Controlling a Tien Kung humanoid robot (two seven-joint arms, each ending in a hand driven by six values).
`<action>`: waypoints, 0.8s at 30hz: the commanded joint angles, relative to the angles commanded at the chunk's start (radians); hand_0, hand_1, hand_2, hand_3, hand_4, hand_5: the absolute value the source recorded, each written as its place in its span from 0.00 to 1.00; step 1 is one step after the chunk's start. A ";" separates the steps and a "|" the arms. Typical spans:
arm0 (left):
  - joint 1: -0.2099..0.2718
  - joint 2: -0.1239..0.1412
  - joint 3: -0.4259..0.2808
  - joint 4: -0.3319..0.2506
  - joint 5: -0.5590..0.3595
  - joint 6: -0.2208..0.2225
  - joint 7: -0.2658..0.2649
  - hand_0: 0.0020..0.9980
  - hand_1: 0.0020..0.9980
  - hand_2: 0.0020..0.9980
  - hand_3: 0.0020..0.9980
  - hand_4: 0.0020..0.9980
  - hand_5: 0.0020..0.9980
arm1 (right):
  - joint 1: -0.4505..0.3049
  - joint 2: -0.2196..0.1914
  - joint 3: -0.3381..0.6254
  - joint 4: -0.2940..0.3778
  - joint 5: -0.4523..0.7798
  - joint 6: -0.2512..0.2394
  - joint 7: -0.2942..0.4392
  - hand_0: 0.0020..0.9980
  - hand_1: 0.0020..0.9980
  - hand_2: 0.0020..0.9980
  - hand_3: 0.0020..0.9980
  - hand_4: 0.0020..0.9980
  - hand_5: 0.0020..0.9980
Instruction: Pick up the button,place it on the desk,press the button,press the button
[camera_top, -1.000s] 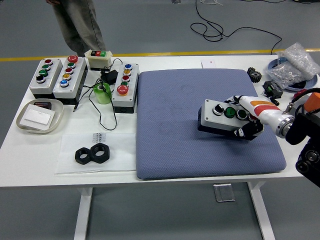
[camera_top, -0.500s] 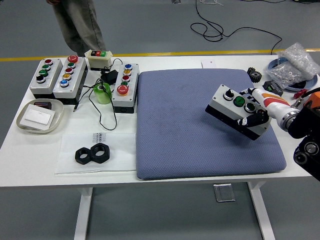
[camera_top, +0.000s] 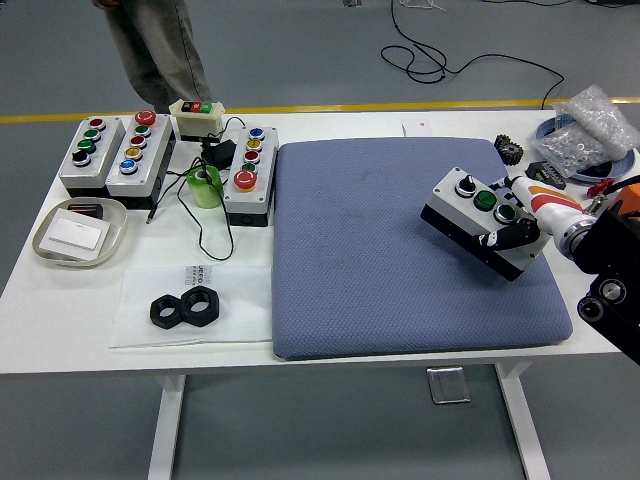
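Our right hand (camera_top: 520, 222) is wrapped tight around the grey box with a black knob and green buttons (camera_top: 478, 214), holding it tipped up over the right side of the blue padded mat (camera_top: 400, 250). We think we should bring it down slowly, lay it flat with the buttons facing up, and only then let go. Our left hand is out of sight.
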 joint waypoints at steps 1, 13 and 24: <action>-0.001 0.000 0.001 0.000 -0.002 0.000 0.000 0.73 0.83 0.88 0.83 0.64 1.00 | 0.003 0.002 -0.001 -0.005 -0.004 -0.001 -0.001 0.16 0.26 0.37 0.59 0.65 0.27; -0.002 -0.001 0.002 -0.001 -0.003 -0.001 -0.001 0.73 0.83 0.88 0.83 0.64 1.00 | 0.022 0.026 -0.017 -0.055 -0.044 0.035 -0.014 0.18 0.27 0.40 0.63 0.67 0.31; 0.008 -0.002 -0.014 -0.001 0.023 0.000 0.005 0.73 0.83 0.88 0.83 0.64 1.00 | 0.006 0.032 -0.004 -0.070 -0.088 0.106 0.001 0.38 0.39 0.54 0.79 0.80 0.46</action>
